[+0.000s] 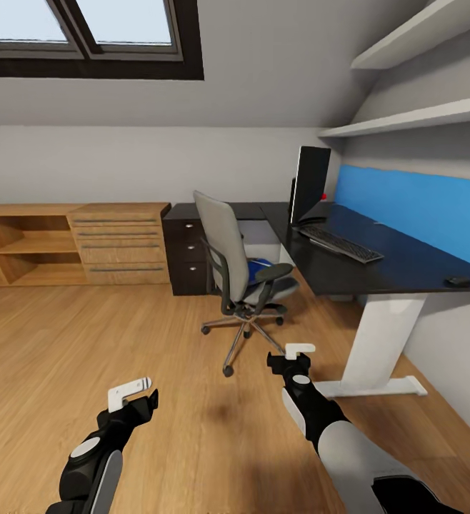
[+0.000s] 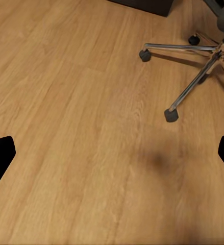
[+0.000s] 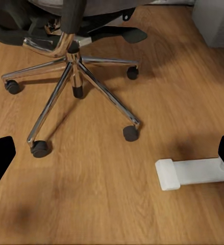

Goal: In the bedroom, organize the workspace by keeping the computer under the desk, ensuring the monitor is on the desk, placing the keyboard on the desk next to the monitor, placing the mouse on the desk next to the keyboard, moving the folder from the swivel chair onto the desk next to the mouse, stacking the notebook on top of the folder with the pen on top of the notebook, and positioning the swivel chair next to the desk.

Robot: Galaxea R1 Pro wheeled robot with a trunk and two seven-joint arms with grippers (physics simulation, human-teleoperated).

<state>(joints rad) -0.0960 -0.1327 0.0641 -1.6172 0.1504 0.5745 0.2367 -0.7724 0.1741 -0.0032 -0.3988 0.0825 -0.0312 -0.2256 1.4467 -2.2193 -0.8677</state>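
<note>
Both claws hover over floor before swivel chair.

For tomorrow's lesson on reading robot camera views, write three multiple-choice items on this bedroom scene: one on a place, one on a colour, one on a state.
1. Where does the keyboard lie?
A. on the floor
B. on the desk, in front of the monitor
C. on the swivel chair

2. What colour is the folder on the chair seat?
A. blue
B. red
C. green

3. How are the left tool and right tool?
A. both empty, above the wooden floor
B. left tool holds the mouse
C. right tool grips the chair

Key: 1 B, the keys sit on the black top by the screen's base; 2 A, blue shows behind the armrest; 3 A, the wrist views show open fingers over bare floor.
</note>
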